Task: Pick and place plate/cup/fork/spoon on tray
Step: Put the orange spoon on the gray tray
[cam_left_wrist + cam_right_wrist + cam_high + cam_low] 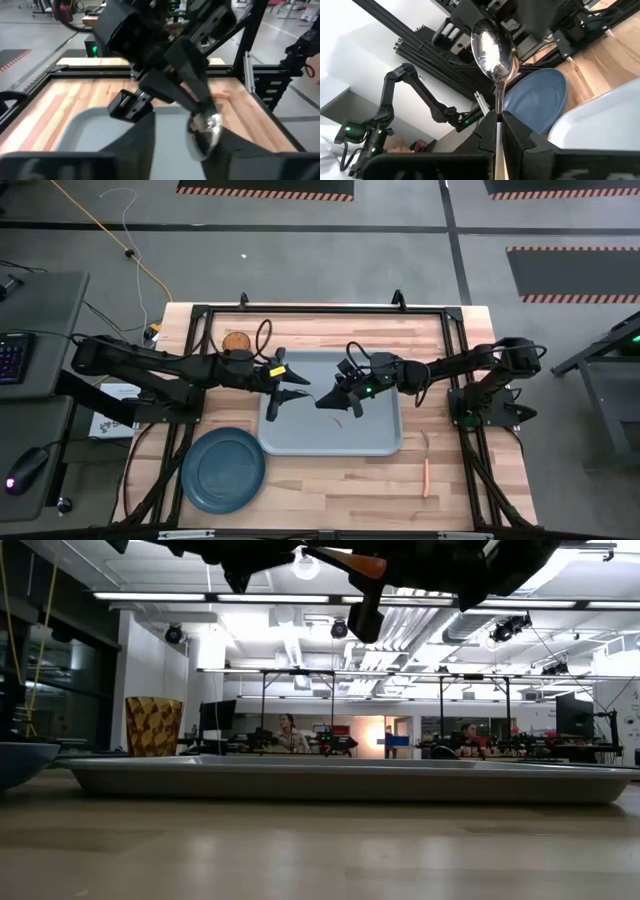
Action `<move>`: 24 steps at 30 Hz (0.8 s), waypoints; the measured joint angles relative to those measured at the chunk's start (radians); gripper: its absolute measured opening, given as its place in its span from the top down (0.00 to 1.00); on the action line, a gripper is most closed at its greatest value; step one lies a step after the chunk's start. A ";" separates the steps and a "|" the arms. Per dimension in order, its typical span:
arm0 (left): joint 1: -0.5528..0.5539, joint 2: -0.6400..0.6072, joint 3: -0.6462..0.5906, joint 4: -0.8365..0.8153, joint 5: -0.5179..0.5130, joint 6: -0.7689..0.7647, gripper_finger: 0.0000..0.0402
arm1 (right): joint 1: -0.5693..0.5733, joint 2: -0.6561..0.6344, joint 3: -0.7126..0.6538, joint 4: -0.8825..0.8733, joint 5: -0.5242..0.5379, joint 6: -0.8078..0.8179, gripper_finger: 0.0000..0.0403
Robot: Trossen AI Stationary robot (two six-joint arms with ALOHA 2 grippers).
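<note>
A light wooden table [330, 480] stands in an open workshop with ceiling strip lights; people sit at benches far behind. On it lie the tray [300, 442] at centre, the plate [223, 470] off its near-left corner, the cup [237, 341] far left, and the fork [427, 475] to the right. Above the tray, the right gripper [498, 119] clamps the spoon [493, 45], bowl jutting beyond the fingertips. The left gripper [290, 392], fingers apart, hovers just left.
</note>
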 joint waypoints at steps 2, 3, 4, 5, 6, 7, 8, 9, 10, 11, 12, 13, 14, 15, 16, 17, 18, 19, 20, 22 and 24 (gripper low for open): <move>0.000 -0.007 0.000 -0.012 0.011 0.000 0.83 | -0.006 0.000 0.000 -0.003 0.000 0.000 1.00; 0.000 -0.009 0.000 -0.014 0.014 0.000 0.88 | -0.009 0.000 0.000 -0.006 0.000 0.001 1.00; 0.000 -0.009 0.000 -0.008 0.014 0.000 0.93 | -0.013 0.000 0.000 -0.006 -0.003 0.004 1.00; 0.000 -0.009 0.000 -0.010 0.014 0.000 0.96 | -0.014 0.000 0.001 -0.006 -0.005 0.020 1.00; 0.000 -0.009 0.000 -0.010 0.017 -0.002 0.98 | -0.016 0.000 0.001 -0.007 -0.004 0.033 1.00; 0.001 -0.009 0.000 -0.012 0.016 -0.006 0.97 | -0.019 0.000 0.001 -0.008 -0.005 0.048 1.00; 0.001 -0.009 0.000 -0.011 0.015 -0.008 0.97 | -0.020 0.000 0.001 -0.007 -0.008 0.062 1.00; 0.001 -0.009 0.000 -0.014 0.015 -0.010 0.97 | -0.021 0.000 0.001 -0.007 -0.008 0.076 0.99; 0.001 -0.010 0.000 -0.021 0.014 -0.010 0.98 | -0.024 0.000 0.001 -0.008 -0.009 0.087 0.97; 0.001 -0.019 0.000 -0.037 0.010 -0.011 0.99 | -0.027 0.000 0.001 -0.011 -0.012 0.101 0.96; 0.004 -0.034 0.000 -0.067 0.014 -0.014 0.99 | -0.032 -0.001 0.001 -0.017 -0.013 0.115 0.94; 0.009 -0.051 0.000 -0.101 0.019 -0.023 0.99 | -0.036 -0.007 0.001 -0.029 -0.015 0.127 0.91; 0.015 -0.070 0.000 -0.124 0.021 -0.033 0.99 | -0.041 -0.016 0.001 -0.050 -0.014 0.126 0.89; 0.020 -0.096 0.000 -0.170 0.023 -0.041 0.99 | -0.047 -0.031 0.001 -0.086 -0.014 0.119 0.86; 0.027 -0.125 0.000 -0.221 0.023 -0.049 0.99 | -0.053 -0.045 0.001 -0.123 -0.012 0.104 0.83; 0.034 -0.155 0.001 -0.262 0.022 -0.056 0.99 | -0.061 -0.066 0.002 -0.177 -0.006 0.083 0.80; 0.040 -0.184 0.013 -0.332 0.020 -0.064 0.99 | -0.069 -0.088 0.002 -0.244 -0.005 0.061 0.78; 0.048 -0.210 0.032 -0.417 0.020 -0.073 0.99 | -0.078 -0.108 0.002 -0.284 -0.004 0.043 0.75; 0.058 -0.228 0.061 -0.506 0.020 -0.076 0.99 | -0.087 -0.136 0.002 -0.348 -0.003 0.026 0.73; 0.081 -0.236 0.140 -0.674 0.021 -0.079 0.99 | -0.107 -0.188 0.002 -0.454 0.001 -0.003 0.69; 0.117 -0.212 0.236 -0.835 0.041 -0.067 0.99 | -0.124 -0.238 0.002 -0.557 0.018 -0.028 0.68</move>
